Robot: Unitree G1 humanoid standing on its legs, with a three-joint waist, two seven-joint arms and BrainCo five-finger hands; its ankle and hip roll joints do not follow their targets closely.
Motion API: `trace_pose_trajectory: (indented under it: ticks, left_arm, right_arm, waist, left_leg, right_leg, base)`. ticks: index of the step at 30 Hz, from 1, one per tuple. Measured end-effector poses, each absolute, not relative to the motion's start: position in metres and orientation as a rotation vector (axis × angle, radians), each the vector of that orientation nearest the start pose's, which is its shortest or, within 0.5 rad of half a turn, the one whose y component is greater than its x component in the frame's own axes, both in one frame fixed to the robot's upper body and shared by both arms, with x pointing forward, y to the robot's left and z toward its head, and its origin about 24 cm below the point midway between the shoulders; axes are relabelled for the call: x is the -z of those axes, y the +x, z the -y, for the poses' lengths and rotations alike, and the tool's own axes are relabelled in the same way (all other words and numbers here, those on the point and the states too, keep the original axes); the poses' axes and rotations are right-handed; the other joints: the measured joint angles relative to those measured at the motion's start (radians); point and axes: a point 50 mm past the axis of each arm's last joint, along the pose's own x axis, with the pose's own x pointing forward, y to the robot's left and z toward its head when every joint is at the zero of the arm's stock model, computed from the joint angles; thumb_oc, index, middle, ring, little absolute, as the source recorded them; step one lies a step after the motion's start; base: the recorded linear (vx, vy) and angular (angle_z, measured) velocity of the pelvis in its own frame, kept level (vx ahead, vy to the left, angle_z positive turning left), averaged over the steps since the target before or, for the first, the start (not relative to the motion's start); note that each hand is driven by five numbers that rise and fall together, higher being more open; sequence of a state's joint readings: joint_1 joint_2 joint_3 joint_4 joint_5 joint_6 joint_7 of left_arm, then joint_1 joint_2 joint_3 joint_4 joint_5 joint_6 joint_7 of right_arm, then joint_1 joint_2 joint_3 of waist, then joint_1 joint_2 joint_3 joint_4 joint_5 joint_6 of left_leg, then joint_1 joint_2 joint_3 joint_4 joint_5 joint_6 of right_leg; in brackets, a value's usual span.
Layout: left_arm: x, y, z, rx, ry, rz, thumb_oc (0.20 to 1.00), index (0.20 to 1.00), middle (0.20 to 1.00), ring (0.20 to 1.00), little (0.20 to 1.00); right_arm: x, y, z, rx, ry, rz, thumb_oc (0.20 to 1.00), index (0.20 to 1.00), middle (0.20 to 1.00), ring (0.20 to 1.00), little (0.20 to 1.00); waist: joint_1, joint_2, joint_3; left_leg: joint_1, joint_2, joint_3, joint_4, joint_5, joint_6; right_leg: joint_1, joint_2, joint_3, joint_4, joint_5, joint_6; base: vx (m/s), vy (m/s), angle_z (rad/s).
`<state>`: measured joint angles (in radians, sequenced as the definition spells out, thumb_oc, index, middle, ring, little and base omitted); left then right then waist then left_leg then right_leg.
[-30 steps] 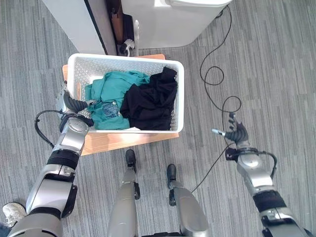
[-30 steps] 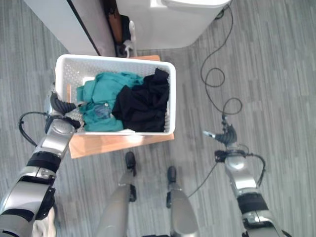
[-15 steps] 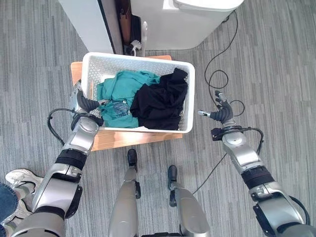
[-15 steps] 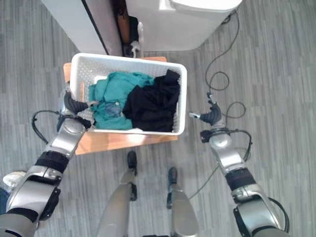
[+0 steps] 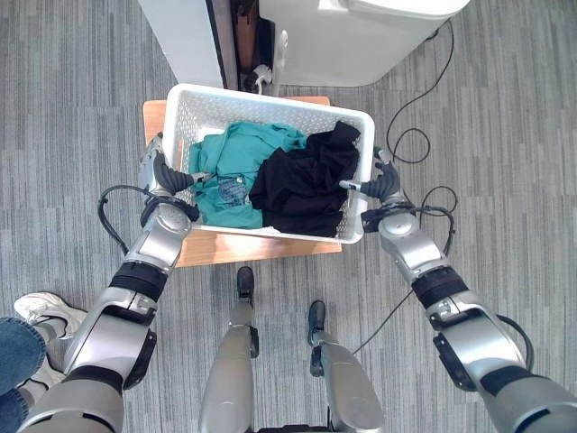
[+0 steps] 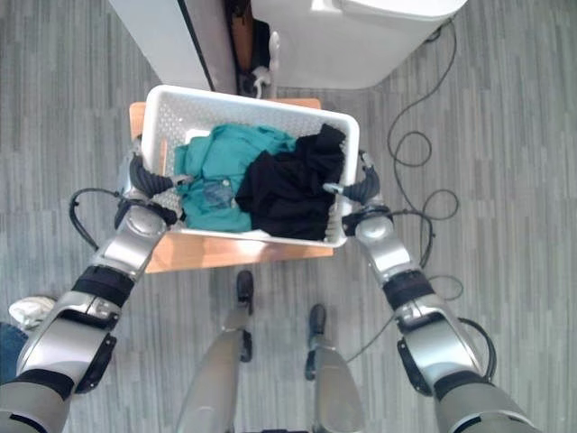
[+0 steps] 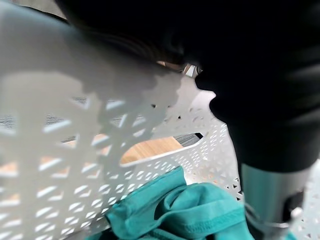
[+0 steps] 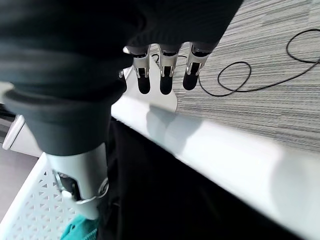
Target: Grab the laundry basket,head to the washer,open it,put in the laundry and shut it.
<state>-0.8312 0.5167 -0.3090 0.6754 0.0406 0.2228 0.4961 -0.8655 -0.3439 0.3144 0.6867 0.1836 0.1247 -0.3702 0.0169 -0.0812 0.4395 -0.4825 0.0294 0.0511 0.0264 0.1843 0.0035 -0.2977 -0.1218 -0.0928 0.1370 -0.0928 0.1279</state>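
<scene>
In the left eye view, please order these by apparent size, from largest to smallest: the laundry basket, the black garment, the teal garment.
1. laundry basket
2. black garment
3. teal garment, only slightly smaller, and partly covered by the black one, so this ranking is unsure.

**Around the work area**

A low wooden table (image 5: pixel 242 249) stands on grey striped carpet (image 5: pixel 72 108). Behind it rises a white panel (image 5: pixel 180 41) (dark-edged on one side). A person's sneaker (image 5: pixel 32 308) and blue-jeaned leg (image 5: pixel 13 338) show nearby.
</scene>
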Motion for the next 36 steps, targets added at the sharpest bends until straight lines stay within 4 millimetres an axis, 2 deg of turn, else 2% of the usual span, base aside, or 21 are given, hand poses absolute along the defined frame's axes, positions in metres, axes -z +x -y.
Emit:
trace_pose_trajectory:
  ticks: [4, 11, 15, 23, 28, 36]
  left_arm:
    - [-0.156, 0.385, -0.223, -0.469, 0.708, 0.075, 1.000, 1.000, 1.000, 1.000, 1.000]
    - [-0.165, 0.387, -0.219, -0.476, 0.704, 0.101, 1.000, 1.000, 1.000, 1.000, 1.000]
    - [-0.166, 0.388, -0.215, -0.491, 0.707, 0.119, 1.000, 1.000, 1.000, 1.000, 1.000]
    - [-0.173, 0.387, -0.211, -0.482, 0.667, 0.152, 1.000, 1.000, 1.000, 1.000, 1.000]
    - [-0.180, 0.386, -0.209, -0.475, 0.653, 0.190, 1.000, 1.000, 1.000, 1.000, 1.000]
    - [-0.187, 0.386, -0.209, -0.457, 0.617, 0.224, 1.000, 1.000, 1.000, 1.000, 1.000]
  right_arm:
    - [-0.150, 0.395, 0.154, 0.192, -0.354, 0.070, 1.000, 1.000, 1.000, 1.000, 1.000]
    - [-0.154, 0.400, 0.155, 0.240, -0.448, 0.058, 1.000, 1.000, 1.000, 1.000, 1.000]
    - [-0.138, 0.401, 0.156, 0.278, -0.485, -0.019, 1.000, 1.000, 1.000, 1.000, 1.000]
    - [-0.134, 0.400, 0.150, 0.286, -0.371, -0.019, 1.000, 1.000, 1.000, 1.000, 1.000]
    - [-0.140, 0.400, 0.150, 0.285, -0.291, 0.002, 1.000, 1.000, 1.000, 1.000, 1.000]
    - [-0.152, 0.403, 0.156, 0.299, -0.257, 0.025, 1.000, 1.000, 1.000, 1.000, 1.000]
  waist:
    - [0.011, 0.001, 0.000]
    - [0.016, 0.008, 0.005]
    - [0.020, 0.011, 0.006]
    - [0.019, 0.011, 0.006]
    - [0.021, 0.011, 0.006]
    - [0.021, 0.015, 0.005]
  left_leg:
    - [-0.001, 0.000, -0.003, 0.000, 0.000, 0.000]
    - [-0.024, -0.001, -0.008, 0.009, 0.000, 0.000]
    - [-0.026, -0.002, -0.009, 0.009, 0.000, 0.000]
    - [-0.043, -0.002, -0.012, 0.018, 0.000, 0.000]
    - [-0.069, -0.002, -0.013, 0.032, -0.001, -0.001]
    - [-0.100, -0.006, -0.012, 0.042, 0.000, -0.002]
  right_leg:
    - [0.000, 0.001, 0.000, -0.001, 0.000, 0.000]
    - [-0.020, 0.000, -0.002, 0.006, 0.000, 0.000]
    - [-0.024, 0.000, -0.002, 0.008, 0.000, 0.000]
    - [-0.037, 0.000, -0.003, 0.015, -0.001, 0.000]
    - [-0.071, -0.003, -0.002, 0.035, -0.003, 0.000]
    - [-0.115, -0.010, 0.000, 0.066, -0.008, 0.002]
  base:
    - [0.00, 0.000, 0.00]
    - [0.00, 0.000, 0.00]
    - [0.00, 0.000, 0.00]
    - [0.00, 0.000, 0.00]
    - [0.00, 0.019, -0.01]
    - [0.00, 0.000, 0.00]
